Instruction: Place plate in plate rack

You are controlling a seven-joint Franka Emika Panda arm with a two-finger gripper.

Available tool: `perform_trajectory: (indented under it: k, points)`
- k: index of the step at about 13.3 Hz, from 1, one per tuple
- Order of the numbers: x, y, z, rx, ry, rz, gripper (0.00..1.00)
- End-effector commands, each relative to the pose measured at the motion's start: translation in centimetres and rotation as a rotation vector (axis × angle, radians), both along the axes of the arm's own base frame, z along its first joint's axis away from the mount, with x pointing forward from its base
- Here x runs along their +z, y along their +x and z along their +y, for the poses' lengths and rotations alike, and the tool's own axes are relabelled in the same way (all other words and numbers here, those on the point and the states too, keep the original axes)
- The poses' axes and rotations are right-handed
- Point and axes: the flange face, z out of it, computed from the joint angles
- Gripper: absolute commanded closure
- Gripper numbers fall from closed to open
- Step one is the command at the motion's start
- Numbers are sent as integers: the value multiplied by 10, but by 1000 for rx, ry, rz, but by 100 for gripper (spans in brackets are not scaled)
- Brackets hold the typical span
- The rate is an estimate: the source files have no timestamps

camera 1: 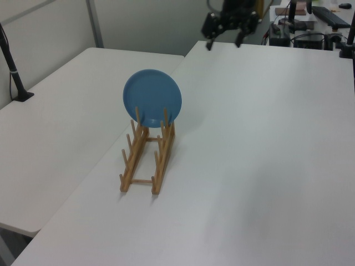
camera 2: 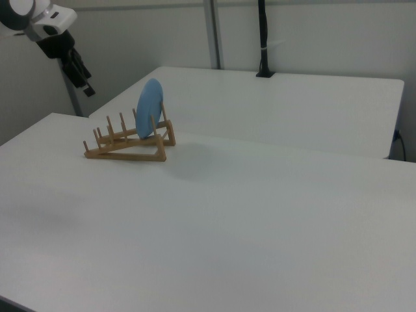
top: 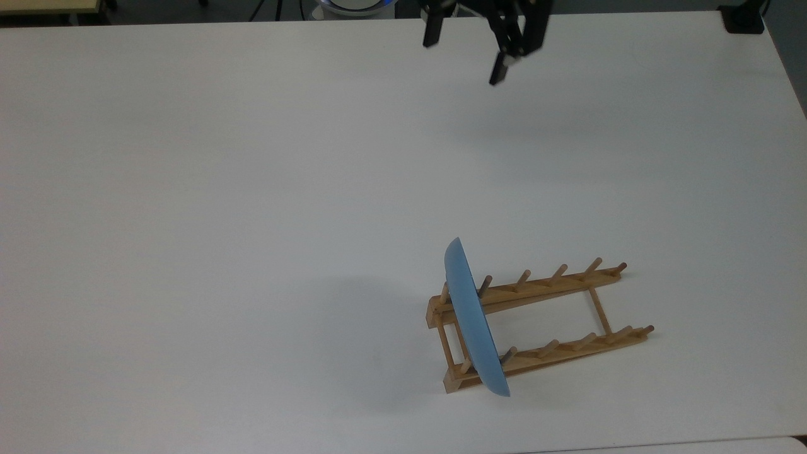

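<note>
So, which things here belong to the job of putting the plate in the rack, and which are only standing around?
Belong to the job:
- plate, standing upright in the rack's end slot
- plate rack
- gripper, open, well away from the plate

Just around:
- black pole on the neighbouring table
- desk equipment behind the table

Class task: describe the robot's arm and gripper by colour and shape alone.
The two-finger gripper is black, built of thin angular linkage bars ending in narrow straight fingertips. In the right view, the arm's wrist section is glossy white and rounded with a dark panel, leading into the black gripper.
</note>
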Motion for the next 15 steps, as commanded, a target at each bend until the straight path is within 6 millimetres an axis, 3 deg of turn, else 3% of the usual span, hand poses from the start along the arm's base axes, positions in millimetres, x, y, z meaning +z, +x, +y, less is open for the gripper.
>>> perform_trajectory:
  k: [1,3,6,10,15]
  points:
    - [-1,-39,-52,2,83,124,0]
    - [-13,-52,-75,63,68,175,0]
    - [-17,-45,-126,213,114,212,0]
    - [-10,-40,-179,682,38,192,0]
    - [-5,-38,-188,678,31,181,0]
